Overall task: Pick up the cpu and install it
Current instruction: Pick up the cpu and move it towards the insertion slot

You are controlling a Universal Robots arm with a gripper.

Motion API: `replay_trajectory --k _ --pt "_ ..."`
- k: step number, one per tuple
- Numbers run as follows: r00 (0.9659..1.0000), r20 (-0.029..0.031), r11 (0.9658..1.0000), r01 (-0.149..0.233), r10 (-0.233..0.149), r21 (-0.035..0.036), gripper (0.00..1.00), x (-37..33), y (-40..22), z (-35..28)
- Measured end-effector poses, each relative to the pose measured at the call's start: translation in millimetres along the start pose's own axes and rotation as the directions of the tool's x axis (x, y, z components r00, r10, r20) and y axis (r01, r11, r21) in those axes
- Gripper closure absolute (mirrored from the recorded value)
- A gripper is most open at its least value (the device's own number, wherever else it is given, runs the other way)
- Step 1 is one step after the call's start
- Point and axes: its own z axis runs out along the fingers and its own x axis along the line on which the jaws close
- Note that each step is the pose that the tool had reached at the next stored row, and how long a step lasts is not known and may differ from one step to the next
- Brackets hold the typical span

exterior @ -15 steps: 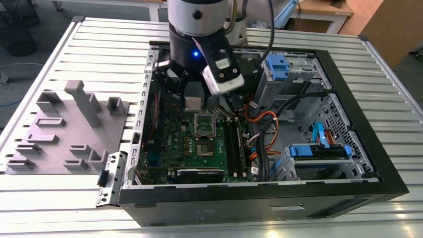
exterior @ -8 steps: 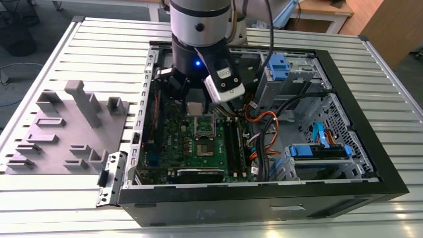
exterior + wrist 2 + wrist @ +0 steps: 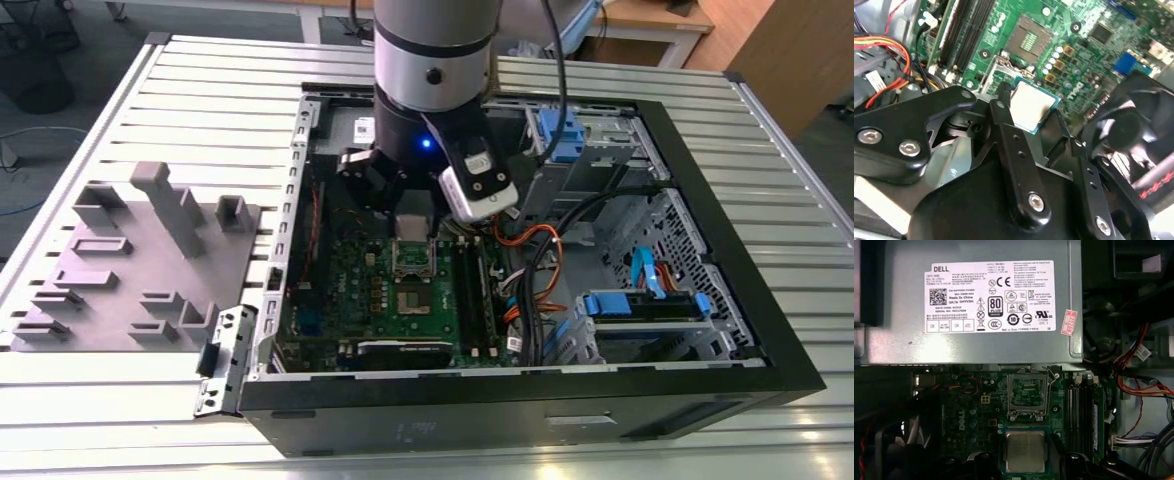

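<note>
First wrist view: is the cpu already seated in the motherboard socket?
No, the cpu is apart from the socket, whose open frame shows bare contacts.

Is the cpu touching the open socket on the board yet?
Apart. In the first wrist view the socket lies bare, and the cpu sits clear of its frame.

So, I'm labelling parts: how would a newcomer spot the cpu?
Inside the open computer case, look over the green motherboard. The cpu is the small square held by the gripper near the empty socket; its top is plain silver, not a hollow frame.
</note>
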Motion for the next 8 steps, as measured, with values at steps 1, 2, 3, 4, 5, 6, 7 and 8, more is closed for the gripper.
replay_trajectory --k 1,2,3,4,5,6,7,8 --pt "1.0000 -0.0001 1.0000 0.000 0.000 0.0001 0.53 -1.3 -0.4 1.7" --pt "1.0000 -0.0001 1.0000 0.000 0.000 0.0000 0.53 -2.2 -0.9 3.7" --pt "1.0000 -0.0001 1.0000 0.000 0.000 -0.0001 0.53 -2.9 -1.4 5.5" --pt "1.0000 -0.0001 1.0000 0.000 0.000 0.0000 0.53 -3.4 -1.8 7.3" --pt "1.0000 -0.0001 1.0000 0.000 0.000 0.0000 0.53 -3.7 -2.2 9.1" --pt "1.0000 -0.0001 1.0000 0.000 0.000 0.0001 0.53 -4.0 -2.6 10.9" --pt "1.0000 -0.0001 1.0000 0.000 0.000 0.0000 0.53 -4.2 -2.9 12.7" --pt "1.0000 -0.0001 1.0000 0.000 0.000 0.0001 0.53 -4.3 -3.1 14.6"
